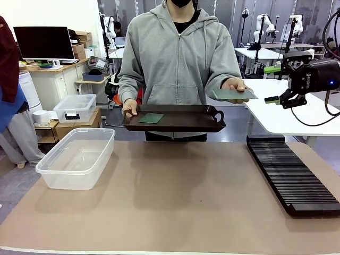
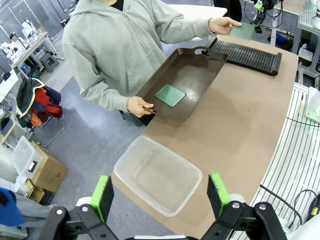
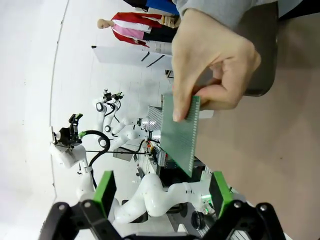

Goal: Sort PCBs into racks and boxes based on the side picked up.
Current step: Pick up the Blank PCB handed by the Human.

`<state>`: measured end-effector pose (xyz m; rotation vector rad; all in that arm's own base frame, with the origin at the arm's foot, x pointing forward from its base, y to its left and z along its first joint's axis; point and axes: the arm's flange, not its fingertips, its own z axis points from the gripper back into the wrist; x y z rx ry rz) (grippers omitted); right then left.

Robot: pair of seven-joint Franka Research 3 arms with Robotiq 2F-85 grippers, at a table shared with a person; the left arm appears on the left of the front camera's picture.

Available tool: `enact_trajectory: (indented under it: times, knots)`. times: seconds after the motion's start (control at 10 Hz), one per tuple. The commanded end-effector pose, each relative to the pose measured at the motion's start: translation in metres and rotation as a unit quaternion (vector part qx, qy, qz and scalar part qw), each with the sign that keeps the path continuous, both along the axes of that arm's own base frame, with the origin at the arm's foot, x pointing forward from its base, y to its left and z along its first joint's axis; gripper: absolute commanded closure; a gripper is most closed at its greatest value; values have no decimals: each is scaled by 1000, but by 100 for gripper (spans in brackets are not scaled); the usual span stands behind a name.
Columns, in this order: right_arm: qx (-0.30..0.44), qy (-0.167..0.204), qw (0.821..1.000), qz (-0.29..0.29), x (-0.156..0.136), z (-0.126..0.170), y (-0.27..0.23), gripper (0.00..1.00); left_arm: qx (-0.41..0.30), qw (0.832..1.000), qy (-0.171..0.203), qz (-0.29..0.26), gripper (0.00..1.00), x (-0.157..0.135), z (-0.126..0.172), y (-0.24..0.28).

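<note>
PCB [image 1: 234, 94]: likely light, stiff, thin.
Pinch the free edge beyond the hand [image 1: 234, 85]; right gripper [image 1: 281, 101] is wide open, empty.

Jaws stand wide over the tub [image 2: 172, 155]; 1 PCB [image 2: 170, 95] lies on the tray [image 2: 200, 75].

Black right claw [image 1: 281, 101], angular — green pads [image 3: 105, 192]

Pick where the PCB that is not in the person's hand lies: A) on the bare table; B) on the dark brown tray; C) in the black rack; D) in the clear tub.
B: the PCB lies flat on the dark brown tray the person holds.
</note>
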<state>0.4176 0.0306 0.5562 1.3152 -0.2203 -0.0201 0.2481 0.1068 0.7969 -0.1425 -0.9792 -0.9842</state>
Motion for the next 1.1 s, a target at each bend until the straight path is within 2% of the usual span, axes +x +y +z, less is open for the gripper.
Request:
enact_trajectory:
  times: [0.0, 0.4, 1.0]
  knots:
    - [24, 30, 999, 8, 25, -12, -3, 0, -1, 1000, -1, -6, 0, 0, -2, 0]
    - [75, 57, 994, 50, 50, -20, -9, 0, -1, 1000, -1, -6, 0, 0, -2, 0]
    - [63, 72, 991, 93, 75, -30, 10, 0, -1, 1000, -1, -6, 0, 0, -2, 0]
